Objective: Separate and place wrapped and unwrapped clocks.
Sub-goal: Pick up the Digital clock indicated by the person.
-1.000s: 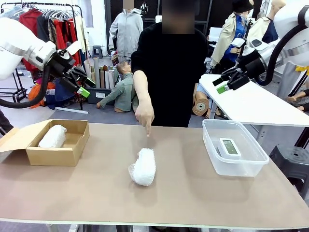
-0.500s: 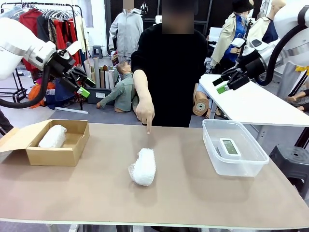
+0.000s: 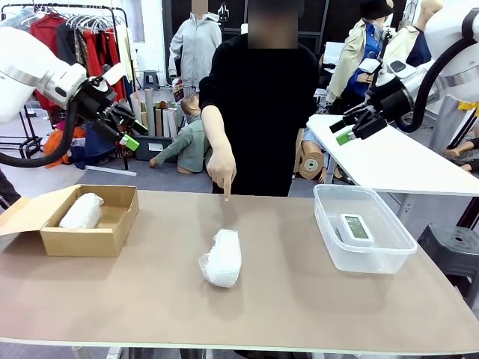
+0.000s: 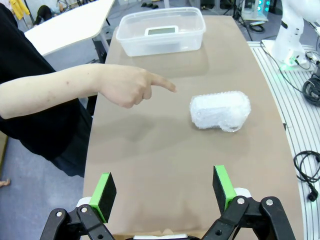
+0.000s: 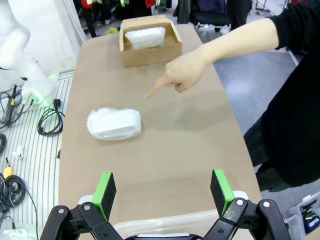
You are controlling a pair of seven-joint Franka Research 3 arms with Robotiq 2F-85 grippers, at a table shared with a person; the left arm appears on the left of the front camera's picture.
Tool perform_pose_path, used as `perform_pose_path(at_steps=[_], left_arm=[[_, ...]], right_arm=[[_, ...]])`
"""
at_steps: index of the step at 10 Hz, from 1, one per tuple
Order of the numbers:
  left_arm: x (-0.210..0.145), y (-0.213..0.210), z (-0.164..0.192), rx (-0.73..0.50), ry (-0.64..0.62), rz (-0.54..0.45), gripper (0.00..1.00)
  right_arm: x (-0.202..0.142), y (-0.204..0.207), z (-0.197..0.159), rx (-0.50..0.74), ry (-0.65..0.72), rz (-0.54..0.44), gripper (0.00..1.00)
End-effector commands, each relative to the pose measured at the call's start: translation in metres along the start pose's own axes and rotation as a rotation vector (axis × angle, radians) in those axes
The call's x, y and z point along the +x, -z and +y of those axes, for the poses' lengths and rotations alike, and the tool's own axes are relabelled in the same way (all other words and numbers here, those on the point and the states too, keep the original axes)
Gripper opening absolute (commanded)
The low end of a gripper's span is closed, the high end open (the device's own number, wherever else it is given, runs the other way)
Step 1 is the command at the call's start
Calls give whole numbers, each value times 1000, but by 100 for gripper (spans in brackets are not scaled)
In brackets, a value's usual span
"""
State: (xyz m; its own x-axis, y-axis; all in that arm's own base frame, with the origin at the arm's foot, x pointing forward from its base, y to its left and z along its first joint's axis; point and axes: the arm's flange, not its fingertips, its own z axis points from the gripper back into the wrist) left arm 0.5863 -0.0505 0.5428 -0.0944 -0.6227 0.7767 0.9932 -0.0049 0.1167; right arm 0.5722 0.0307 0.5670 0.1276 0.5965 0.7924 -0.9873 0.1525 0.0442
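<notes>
grips: left gripper (image 3: 133, 134) and right gripper (image 3: 338, 130) wide, empty, parked high.
bundle (image 3: 221, 259): mid-table, loose; hand (image 3: 221, 170) points at it, I read that as my cue.
sorted: second bundle (image 3: 81, 212) in left box (image 3: 82, 243), clock (image 3: 355, 227) in right tub (image 3: 352, 262).

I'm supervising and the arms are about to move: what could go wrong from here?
The person's hand hangs near the loose bundle; a reach for it could strike the hand.
The bundle's wrap is crinkly and rounded, so a pinch may slip or grab wrap alone.
The box already holds a first bundle; the second could land on it.
</notes>
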Motion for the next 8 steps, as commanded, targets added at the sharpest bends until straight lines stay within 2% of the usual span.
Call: perform_pose_path(at_steps=[1, 8], left_arm=[[1, -1, -2, -4, 13, 1, 100], [1, -1, -2, -4, 13, 1, 100]], right_arm=[[1, -1, 1, -1, -1, -1, 100], [1, -1, 1, -1, -1, -1, 100]])
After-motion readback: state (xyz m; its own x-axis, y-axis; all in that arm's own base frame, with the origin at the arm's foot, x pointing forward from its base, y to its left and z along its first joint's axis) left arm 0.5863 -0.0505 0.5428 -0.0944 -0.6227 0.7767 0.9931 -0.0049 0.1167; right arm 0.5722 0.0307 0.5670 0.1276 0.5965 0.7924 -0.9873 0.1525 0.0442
